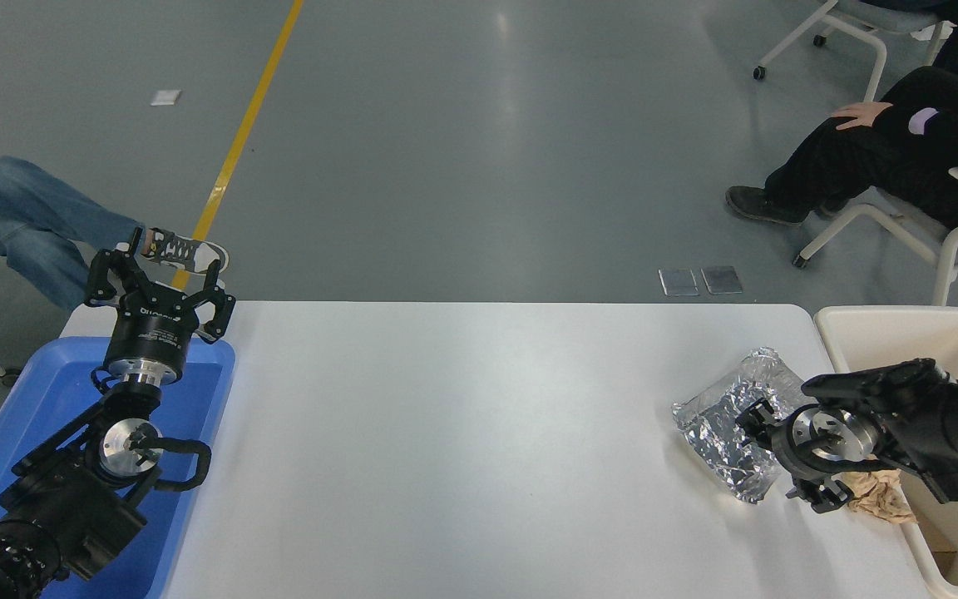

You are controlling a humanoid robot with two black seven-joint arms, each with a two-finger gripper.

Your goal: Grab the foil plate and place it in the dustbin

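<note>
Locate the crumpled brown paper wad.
Head view: crumpled brown paper wad sits at the white table's right edge, beside the cream bin, partly under the right gripper.

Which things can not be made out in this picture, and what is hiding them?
- Right pincer, head view: its own black wrist covers the fingertips, so open or shut is unclear.
- Shiny crinkled silver foil plate: its right edge is behind that pincer; contact cannot be judged.
- Crumpled brown paper wad: partly under the right arm.
- Large cream plastic dustbin: cut off by the right and bottom edges, inside largely blocked by the arm.
</note>
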